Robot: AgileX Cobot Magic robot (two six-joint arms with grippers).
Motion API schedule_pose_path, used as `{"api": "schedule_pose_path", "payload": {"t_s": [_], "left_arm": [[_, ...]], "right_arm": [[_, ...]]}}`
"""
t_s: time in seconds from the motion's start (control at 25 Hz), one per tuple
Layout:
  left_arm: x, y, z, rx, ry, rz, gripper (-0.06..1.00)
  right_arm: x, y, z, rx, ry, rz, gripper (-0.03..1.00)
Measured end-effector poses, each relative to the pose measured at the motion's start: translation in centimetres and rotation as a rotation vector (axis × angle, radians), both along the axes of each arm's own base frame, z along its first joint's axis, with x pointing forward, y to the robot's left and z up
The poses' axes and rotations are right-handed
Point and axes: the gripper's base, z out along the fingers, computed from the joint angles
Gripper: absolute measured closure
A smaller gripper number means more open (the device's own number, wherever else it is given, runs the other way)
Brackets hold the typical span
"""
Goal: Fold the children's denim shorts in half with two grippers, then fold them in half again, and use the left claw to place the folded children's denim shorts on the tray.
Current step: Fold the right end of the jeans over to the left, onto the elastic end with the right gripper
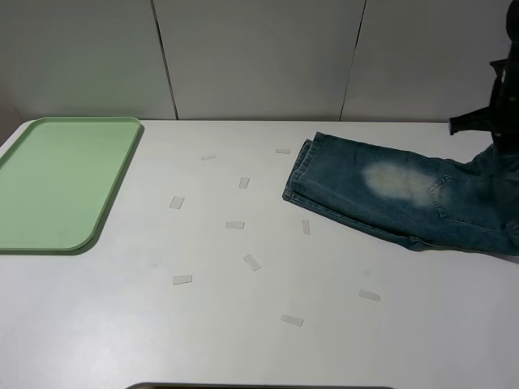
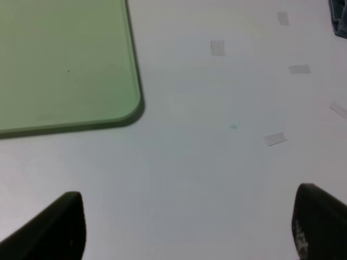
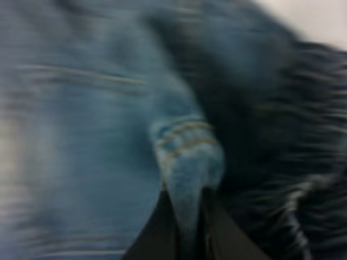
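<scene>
So the denim shorts (image 1: 397, 194) lie on the right side of the table (image 1: 243, 340), well apart from the green tray (image 1: 49, 186) on the left. The right gripper (image 3: 187, 227) is pinching a denim fold, and the left gripper (image 2: 187, 225) hangs with jaws wide near the tray's corner.

Left hand (image 2: 187, 230) is showing blunt matte-black fingers (image 2: 57, 230); right hand (image 3: 187, 203) is showing slim black ones, blurred.
</scene>
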Motion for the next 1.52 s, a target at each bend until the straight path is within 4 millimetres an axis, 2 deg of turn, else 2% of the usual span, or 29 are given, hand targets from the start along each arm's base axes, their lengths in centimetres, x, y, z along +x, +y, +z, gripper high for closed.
{"api": "schedule_pose_path", "payload": {"t_s": [0.28,0.44,0.52,0.6,0.88,1.16,1.52], "left_arm": [[0.0,0.2,0.0,0.018,-0.004,0.012,0.18],[0.1,0.4,0.0,0.040,-0.009,0.027,0.18],[0.1,0.4,0.0,0.041,-0.009,0.027,0.18],[0.1,0.4,0.0,0.042,-0.009,0.028,0.18],[0.1,0.4,0.0,0.043,-0.010,0.029,0.18],[0.1,0.4,0.0,0.045,-0.010,0.030,0.18],[0.1,0.4,0.0,0.045,-0.010,0.030,0.18]], "right_arm": [[1.6,7.3,1.7,0.219,-0.154,0.075,0.95],[2.0,10.1,1.1,0.326,-0.195,0.085,0.95],[2.1,10.6,0.8,0.339,-0.196,0.089,0.95],[2.5,11.8,-0.6,0.367,-0.197,0.098,0.95],[3.4,13.7,-2.7,0.424,-0.241,0.103,0.95],[4.3,14.2,-4.3,0.477,-0.296,0.070,0.95],[4.4,15.7,-4.3,0.559,-0.334,0.033,0.95]]}}
